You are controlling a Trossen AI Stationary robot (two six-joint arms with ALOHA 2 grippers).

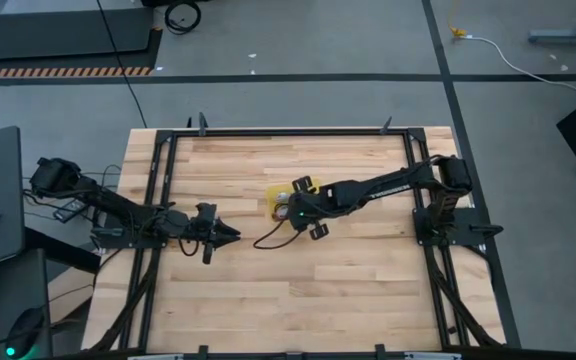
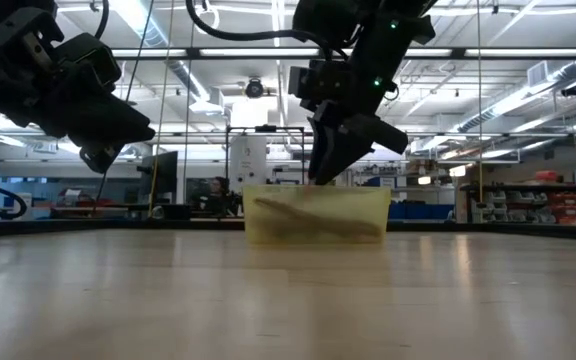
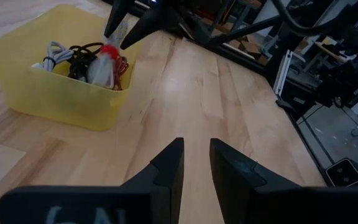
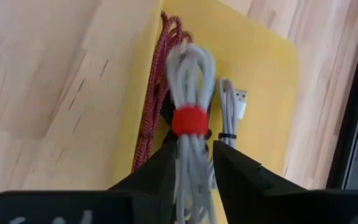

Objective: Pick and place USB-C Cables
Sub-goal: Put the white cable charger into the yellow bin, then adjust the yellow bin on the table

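A yellow bin stands at mid-table and holds the coiled cables. In the left wrist view the grey one, the black one and the dark red one lie in it. My right gripper is over the bin, opening around the white bundle with a red band. The dark red cable lies along the bin wall beside it, and the grey cable lies on the bin floor. My left gripper hovers over bare table to the left of the bin, its fingers a narrow gap apart. My right gripper has the white bundle loose between its two fingers, just behind the red band, with the fingers lying along the coil. The fingers come from above, slanting down into the bin. The bundle's banded end sits among the other cables inside the bin.
The bin's translucent wall stands on the wood just below the right gripper. A black frame rail runs round the table's far edge and sides. Bare wood stretches toward the near edge.
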